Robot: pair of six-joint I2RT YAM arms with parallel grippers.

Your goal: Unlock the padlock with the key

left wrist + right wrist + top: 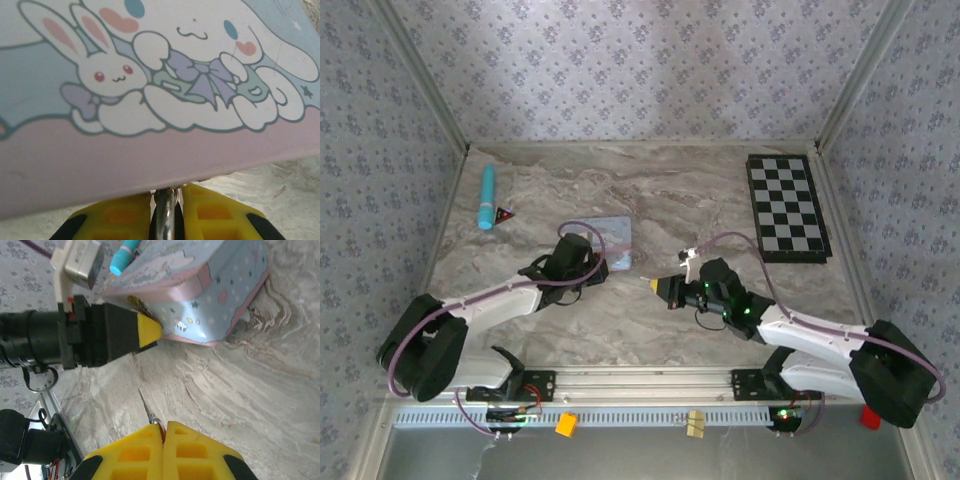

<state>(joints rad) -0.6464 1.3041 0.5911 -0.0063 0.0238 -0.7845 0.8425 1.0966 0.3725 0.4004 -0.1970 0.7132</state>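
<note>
Bunny-cartoon tin; left pincer on silver loop, right pincer on key

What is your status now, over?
Left claw pinching silver piece at tin edge. Right claw shut on key, short of tin. Nothing between them.

Marble bench from above: left end effector at a light-blue tin; right end effector nearby; chessboard far right; blue tube far left.
</note>
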